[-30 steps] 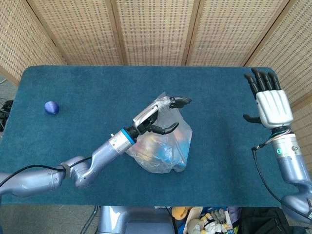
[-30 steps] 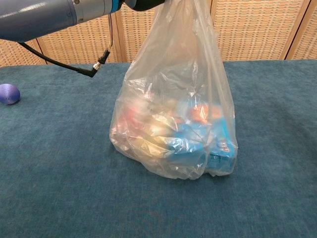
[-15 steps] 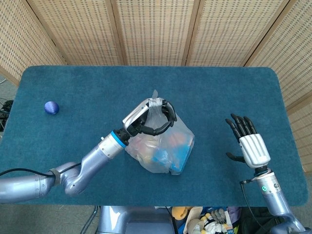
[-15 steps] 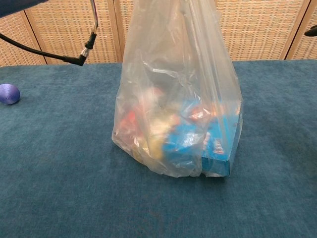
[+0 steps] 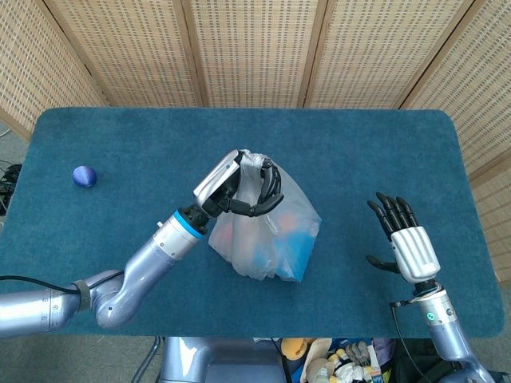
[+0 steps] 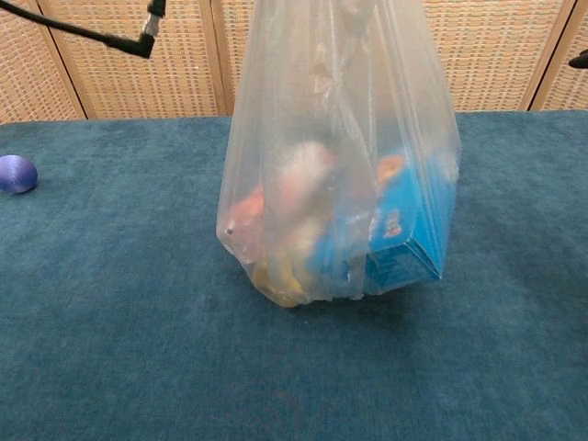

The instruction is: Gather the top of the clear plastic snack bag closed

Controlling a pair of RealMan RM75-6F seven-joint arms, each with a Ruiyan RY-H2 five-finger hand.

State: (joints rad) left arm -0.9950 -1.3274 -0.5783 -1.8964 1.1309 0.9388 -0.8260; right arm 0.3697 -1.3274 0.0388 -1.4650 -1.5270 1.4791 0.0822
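At mid-desk (image 5: 120, 136), the left hand (image 5: 235, 187) had its fingers (image 5: 267, 191) curled tight around the gathered top of one bag (image 5: 275, 235), arm reaching in from the near left. One right hand (image 5: 407, 243) hovered apart, palm down, fingers spread, holding nothing. One ball (image 5: 85, 176) lay far left.

The top of the clear snack bag (image 6: 340, 156) ran off the chest view's upper edge, hiding the left hand (image 5: 239, 185) that gripped it there. Snacks inside the bag blurred into orange, pale and blue shapes behind wrinkled plastic. Right of the bag, only a dark fingertip of the right hand (image 5: 406, 247) showed at the frame edge.
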